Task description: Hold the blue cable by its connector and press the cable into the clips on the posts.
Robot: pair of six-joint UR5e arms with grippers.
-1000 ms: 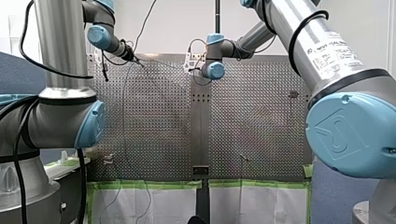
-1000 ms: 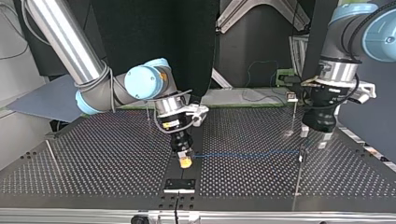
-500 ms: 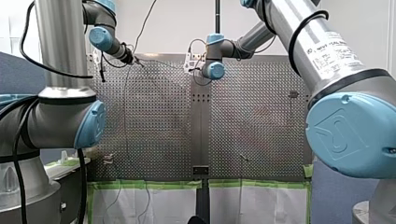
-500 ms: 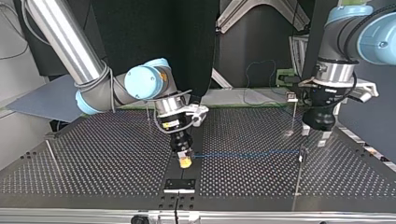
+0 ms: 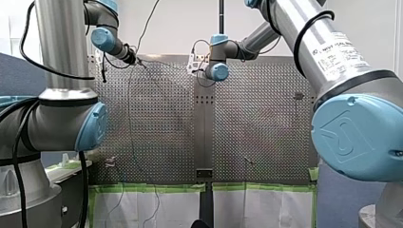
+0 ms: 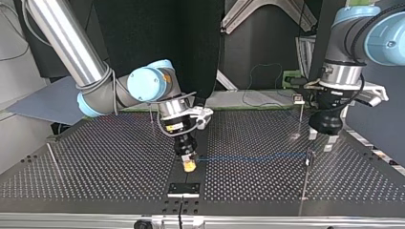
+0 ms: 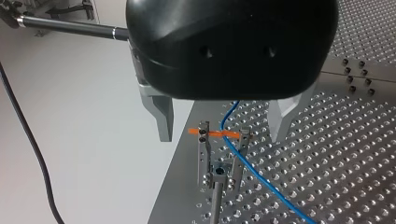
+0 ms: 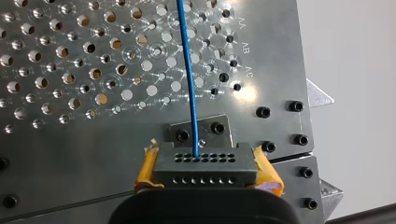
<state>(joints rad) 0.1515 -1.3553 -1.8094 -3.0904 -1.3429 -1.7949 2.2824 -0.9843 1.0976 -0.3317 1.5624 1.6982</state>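
Top view: the thin blue cable [image 6: 253,156] stretches taut from my right gripper [image 6: 189,163] to the slim metal clip post [image 6: 307,167], likely for alignment. Left wrist view: my left gripper [image 7: 219,136] hangs spread above that clip. Right wrist view: yellow pads [image 8: 267,173] pinch the dark perforated connector [image 8: 205,163].

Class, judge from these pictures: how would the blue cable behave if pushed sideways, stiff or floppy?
Probably floppy: the blue cable is thin and bends near the clip. Likely light: it runs nearly straight from the connector.
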